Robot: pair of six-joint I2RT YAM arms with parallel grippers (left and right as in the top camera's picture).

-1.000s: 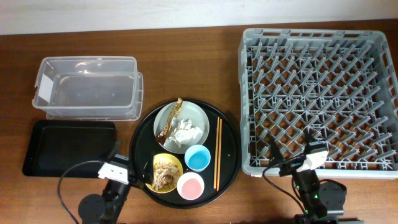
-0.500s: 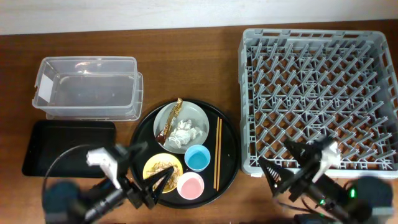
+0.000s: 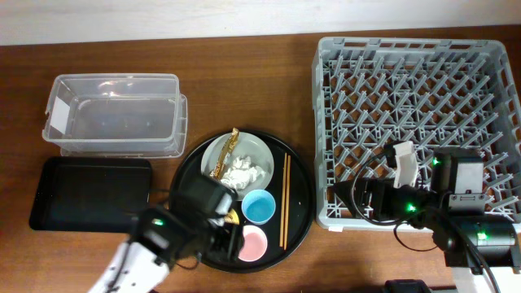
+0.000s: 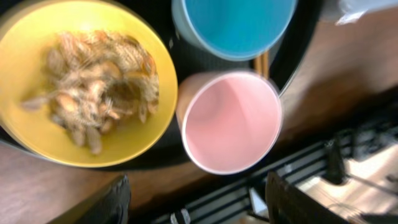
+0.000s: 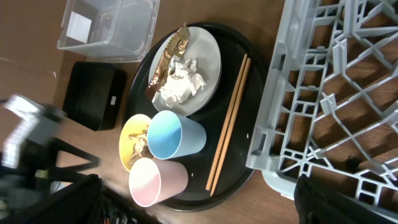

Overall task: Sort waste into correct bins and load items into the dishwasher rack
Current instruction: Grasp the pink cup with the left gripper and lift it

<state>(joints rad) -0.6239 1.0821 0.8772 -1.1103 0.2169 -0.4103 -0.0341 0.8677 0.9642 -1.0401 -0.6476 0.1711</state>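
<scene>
Scraps point(image 4: 93, 87), beige and crumbly, heap in the yellow bowl point(image 4: 43, 140); left claw point(image 4: 205, 202) and right claw point(image 5: 199, 205) gape empty.

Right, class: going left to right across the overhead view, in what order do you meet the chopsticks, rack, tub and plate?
tub → plate → chopsticks → rack

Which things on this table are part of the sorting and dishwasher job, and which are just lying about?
Job: tissue, wrapper strip, food scraps, clear tub, black rectangular tray, grey plate, yellow bowl, blue cup, pink cup, chopsticks, dishwasher rack.
Lying about: round black tray, wooden table.
</scene>
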